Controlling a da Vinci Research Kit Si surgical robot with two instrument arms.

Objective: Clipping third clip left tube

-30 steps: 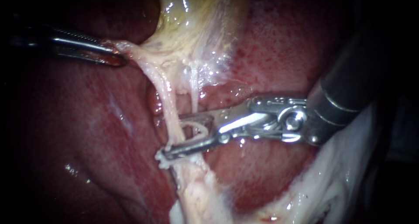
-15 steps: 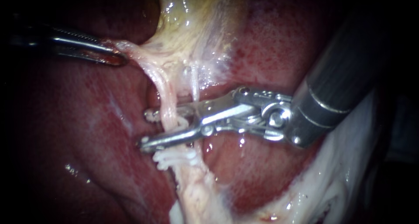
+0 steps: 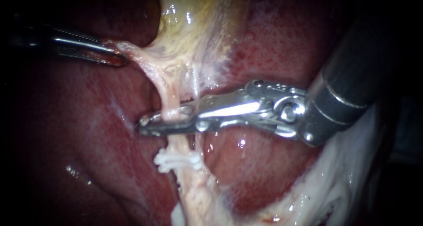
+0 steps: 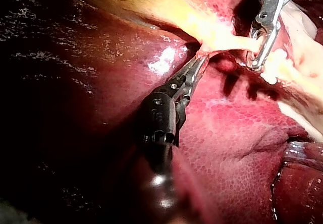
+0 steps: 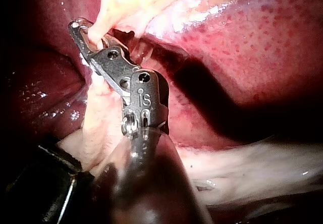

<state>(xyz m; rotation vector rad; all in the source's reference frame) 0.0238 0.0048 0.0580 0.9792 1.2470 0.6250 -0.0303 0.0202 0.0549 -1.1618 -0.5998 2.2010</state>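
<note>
Both jaws of the right instrument (image 3: 145, 124), its hand, clamp the left tube (image 3: 169, 100) just above the white clips (image 3: 176, 161); the left instrument (image 3: 116, 56) grips gallbladder tissue (image 3: 134, 50). Clipping seems underway; next, open gently and withdraw.

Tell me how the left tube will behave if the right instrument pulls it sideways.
Probably floppy: the left tube is a thin, soft strand, straight only while stretched. Likely slippery, since it glistens wet. Possibly tear-prone where the right instrument's jaws grip it above the white clip.
</note>
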